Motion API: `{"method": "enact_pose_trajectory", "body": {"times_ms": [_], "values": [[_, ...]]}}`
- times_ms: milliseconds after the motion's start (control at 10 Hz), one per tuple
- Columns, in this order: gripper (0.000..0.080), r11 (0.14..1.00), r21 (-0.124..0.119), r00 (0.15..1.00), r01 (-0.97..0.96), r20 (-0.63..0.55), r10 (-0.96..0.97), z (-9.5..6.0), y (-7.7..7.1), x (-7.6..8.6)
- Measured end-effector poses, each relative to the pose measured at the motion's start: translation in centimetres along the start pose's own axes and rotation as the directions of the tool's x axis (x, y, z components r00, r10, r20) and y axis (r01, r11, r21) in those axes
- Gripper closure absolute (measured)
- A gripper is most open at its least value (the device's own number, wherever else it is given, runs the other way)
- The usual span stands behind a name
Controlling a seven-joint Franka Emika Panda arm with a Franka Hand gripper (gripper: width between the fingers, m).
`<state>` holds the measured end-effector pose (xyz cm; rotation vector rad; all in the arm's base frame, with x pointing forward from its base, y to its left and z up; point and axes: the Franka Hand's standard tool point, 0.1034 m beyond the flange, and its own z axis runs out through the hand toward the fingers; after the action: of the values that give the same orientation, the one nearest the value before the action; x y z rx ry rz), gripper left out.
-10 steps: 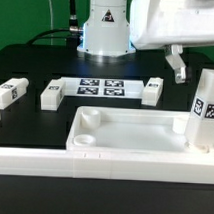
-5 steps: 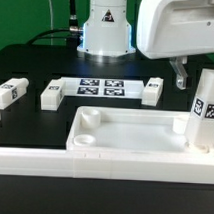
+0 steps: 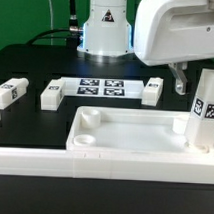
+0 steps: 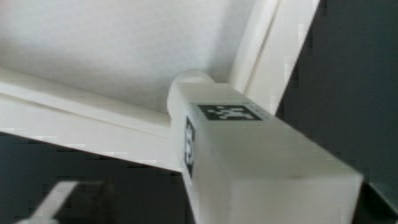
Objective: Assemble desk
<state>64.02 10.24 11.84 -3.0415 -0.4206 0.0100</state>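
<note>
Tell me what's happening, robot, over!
Jaws by upright white tagged block leg, not gripped yet. White plastic tray-like desk top beside it. Nothing seen blocking.

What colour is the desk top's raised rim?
White; the desk top shows best in the exterior view.

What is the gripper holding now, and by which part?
Nothing yet: the gripper is by the top of the upright leg, but still open.

Between desk top (image 3: 118, 156) and marker board (image 3: 102, 88) the table (image 3: 45, 119) lies open — upright leg (image 3: 207, 111) blocks the exterior view's right corner.
</note>
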Motion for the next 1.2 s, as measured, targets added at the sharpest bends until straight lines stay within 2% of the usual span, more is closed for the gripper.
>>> {"method": "enact_pose_trajectory", "body": {"times_ms": [100,200,600,800,1000,1200], "values": [[0.0317,1.0,0.0,1.0,0.007,-0.002,-0.007,0.02,-0.04,0.02],[0.0512,1.0,0.0,1.0,0.006,-0.002,-0.006,0.03,-0.01,0.01],[0.051,0.999,0.0,0.999,-0.042,-0.002,0.042,0.05,0.0,0.0],[0.051,0.985,0.001,0.985,-0.174,-0.002,0.174,0.05,0.0,0.0],[0.0509,0.923,0.001,0.923,-0.385,-0.006,0.385,0.16,-0.01,-0.06],[0.0509,0.813,0.0,0.813,-0.582,-0.006,0.582,0.18,-0.01,-0.1]]}}
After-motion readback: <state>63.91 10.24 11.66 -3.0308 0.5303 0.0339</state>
